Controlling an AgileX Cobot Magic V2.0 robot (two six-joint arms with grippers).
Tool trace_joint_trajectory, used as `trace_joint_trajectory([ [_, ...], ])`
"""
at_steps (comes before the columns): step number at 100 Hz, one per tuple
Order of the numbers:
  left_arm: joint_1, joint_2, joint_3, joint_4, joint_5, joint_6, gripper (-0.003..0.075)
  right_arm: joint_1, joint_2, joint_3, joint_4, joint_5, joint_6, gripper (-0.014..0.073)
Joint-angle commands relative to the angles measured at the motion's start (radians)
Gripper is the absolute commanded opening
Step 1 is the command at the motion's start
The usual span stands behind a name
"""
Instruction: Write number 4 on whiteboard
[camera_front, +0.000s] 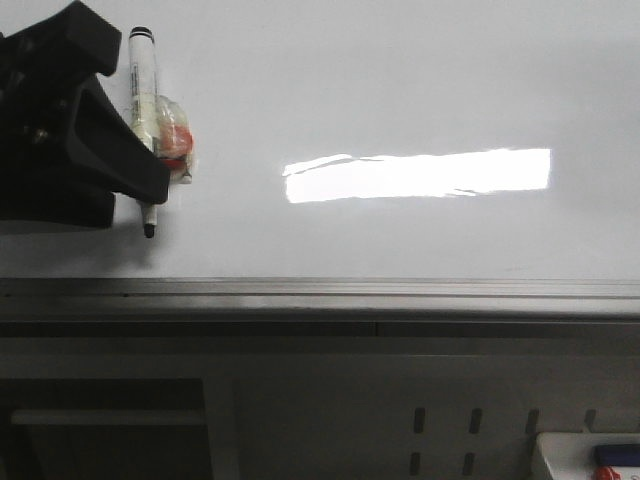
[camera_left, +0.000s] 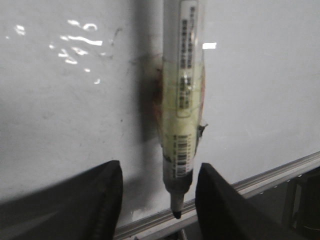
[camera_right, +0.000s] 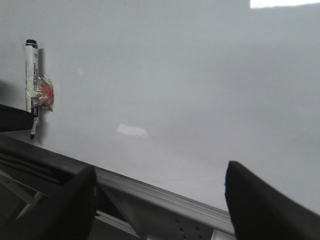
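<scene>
The whiteboard (camera_front: 400, 80) is glossy white and fills the upper part of the front view; no number 4 shows on it. A white marker (camera_front: 143, 90) sits against the board, black tip down, with a clear wrap and an orange piece (camera_front: 178, 140) at its middle. My left gripper (camera_front: 150, 190) is at the marker. In the left wrist view the marker (camera_left: 180, 100) hangs between the left gripper's (camera_left: 160, 200) two black fingers (camera_left: 107, 200) with a gap on each side, so it is open. My right gripper (camera_right: 160, 200) is open and empty, away from the marker (camera_right: 32, 75).
A grey metal rail (camera_front: 320, 295) runs along the board's lower edge. A bright rectangular glare (camera_front: 420, 175) lies mid-board. Below the rail is a grey slotted panel (camera_front: 450, 430), and a white box (camera_front: 560, 455) with blue and red items sits at the bottom right.
</scene>
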Motion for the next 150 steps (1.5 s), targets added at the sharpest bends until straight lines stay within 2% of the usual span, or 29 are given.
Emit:
trace_joint_trajectory([
  [1, -0.005, 0.011, -0.028, -0.019, -0.073, -0.005, 0.0258, -0.001, 0.015, -0.035, 0.006, -0.057, -0.013, 0.0477],
  [12, -0.005, 0.025, -0.028, -0.019, -0.085, -0.005, 0.0151, 0.004, 0.015, -0.035, 0.006, -0.061, -0.013, 0.0477],
  [22, -0.005, 0.020, -0.028, -0.019, -0.073, -0.005, -0.0022, 0.036, 0.015, -0.042, 0.006, -0.069, -0.016, 0.0477],
  [40, -0.012, -0.032, -0.074, 0.053, 0.028, 0.018, -0.0020, 0.175, 0.049, -0.126, 0.006, -0.031, -0.182, 0.0477],
  [59, -0.086, -0.127, -0.202, 0.263, 0.327, 0.326, -0.0020, 0.361, 0.178, -0.281, 0.006, 0.026, -0.394, 0.0477],
  [71, -0.160, -0.168, -0.260, 0.475, 0.458, 0.408, -0.0020, 0.489, 0.283, -0.362, 0.006, 0.035, -0.504, 0.0477],
  [81, -0.212, -0.205, -0.268, 0.651, 0.470, 0.419, -0.0020, 0.577, 0.373, -0.407, 0.005, 0.012, -0.553, 0.0477],
  [89, -0.239, -0.225, -0.268, 0.717, 0.475, 0.419, -0.0020, 0.629, 0.426, -0.434, 0.005, -0.029, -0.555, 0.0477],
  [122, -0.251, -0.259, -0.268, 0.722, 0.471, 0.419, -0.0020, 0.729, 0.580, -0.479, 0.016, -0.071, -0.556, 0.0477],
  [150, -0.251, -0.259, -0.268, 0.722, 0.442, 0.419, -0.0020, 0.740, 0.683, -0.479, 0.016, -0.141, -0.556, 0.0477],
])
